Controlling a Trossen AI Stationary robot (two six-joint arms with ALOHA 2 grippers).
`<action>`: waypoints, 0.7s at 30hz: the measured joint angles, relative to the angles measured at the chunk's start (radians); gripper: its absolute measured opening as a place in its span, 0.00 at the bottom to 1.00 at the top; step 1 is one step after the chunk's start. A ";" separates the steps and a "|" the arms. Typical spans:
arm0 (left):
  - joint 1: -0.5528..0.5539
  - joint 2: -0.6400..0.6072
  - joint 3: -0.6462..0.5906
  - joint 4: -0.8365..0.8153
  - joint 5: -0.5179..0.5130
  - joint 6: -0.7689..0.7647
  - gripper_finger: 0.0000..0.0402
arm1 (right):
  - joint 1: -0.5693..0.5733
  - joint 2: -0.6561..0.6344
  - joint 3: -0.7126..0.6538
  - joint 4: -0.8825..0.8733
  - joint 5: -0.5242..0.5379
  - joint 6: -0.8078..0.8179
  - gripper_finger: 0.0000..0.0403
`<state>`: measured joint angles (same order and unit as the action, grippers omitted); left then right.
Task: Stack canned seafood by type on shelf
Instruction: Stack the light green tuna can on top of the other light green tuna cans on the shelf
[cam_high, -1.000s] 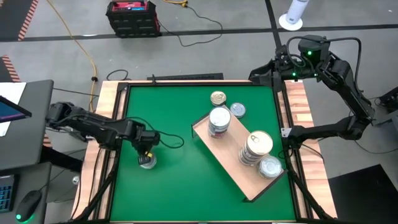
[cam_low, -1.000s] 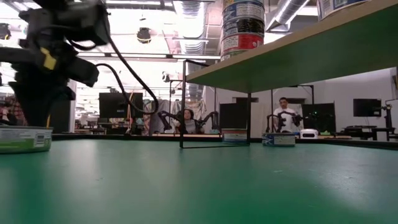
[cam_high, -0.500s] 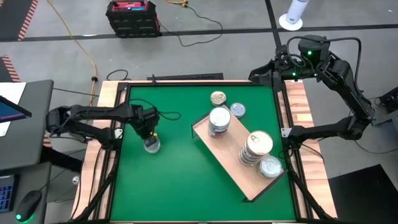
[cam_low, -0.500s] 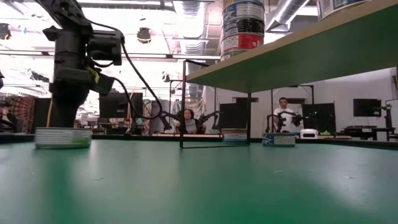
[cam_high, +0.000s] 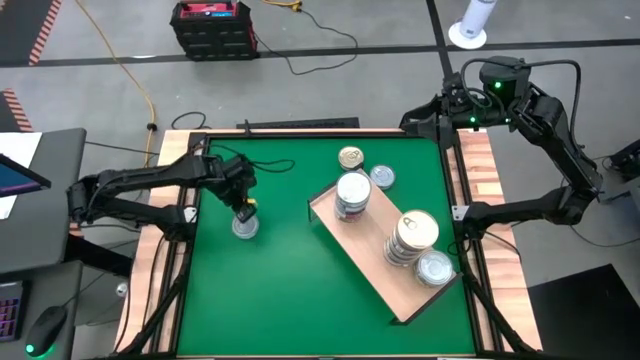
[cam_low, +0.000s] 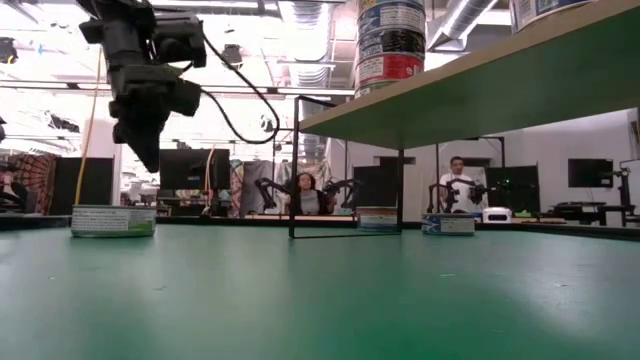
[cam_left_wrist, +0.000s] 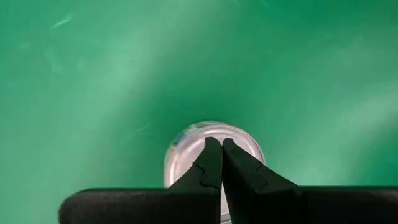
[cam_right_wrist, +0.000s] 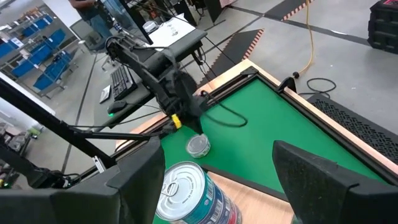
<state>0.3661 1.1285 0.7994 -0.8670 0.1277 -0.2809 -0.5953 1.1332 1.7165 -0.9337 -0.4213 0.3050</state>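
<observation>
On the green surface (cam_high: 290, 290), toward its left side, sits a lone flat tin (cam_high: 245, 228) with a silver lid, upright and well apart from the rest. Directly above it hangs the left gripper (cam_high: 245, 210), fingers (cam_left_wrist: 214, 163) pressed together tip to tip, holding nothing and clear of the lid in the low view. Toward the right lies the shelf (cam_high: 372, 262), a light-wood board set diagonally. On its upper-left end stands one stack of tins (cam_high: 352, 194), farther along a second stack (cam_high: 411, 238), and near the lower-right end a single silver-lidded tin (cam_high: 434, 268). Just beyond the board's upper end rest a gold-lidded tin (cam_high: 350, 158) and a silver-lidded tin (cam_high: 381, 177), close together on the mat. Between the lone tin and the shelf, only bare green. At the far right corner, raised above the slatted rim, waits the right gripper (cam_right_wrist: 214, 177), fingers spread wide and empty. Beyond the surface, in the low view, seated people (cam_low: 302, 195) in the room behind.
</observation>
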 joint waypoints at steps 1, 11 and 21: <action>-0.025 0.003 0.000 -0.018 -0.041 -0.008 0.01 | 0.000 0.000 0.000 0.000 0.000 0.000 0.79; -0.008 0.043 -0.001 -0.041 -0.132 -0.070 0.25 | 0.000 0.000 0.000 0.001 0.000 0.000 0.79; 0.152 0.192 -0.001 -0.002 0.101 0.248 0.41 | 0.000 0.000 0.000 0.000 -0.011 0.001 0.79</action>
<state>0.5186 1.3207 0.7986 -0.8687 0.2285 -0.0330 -0.5953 1.1332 1.7165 -0.9337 -0.4326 0.3058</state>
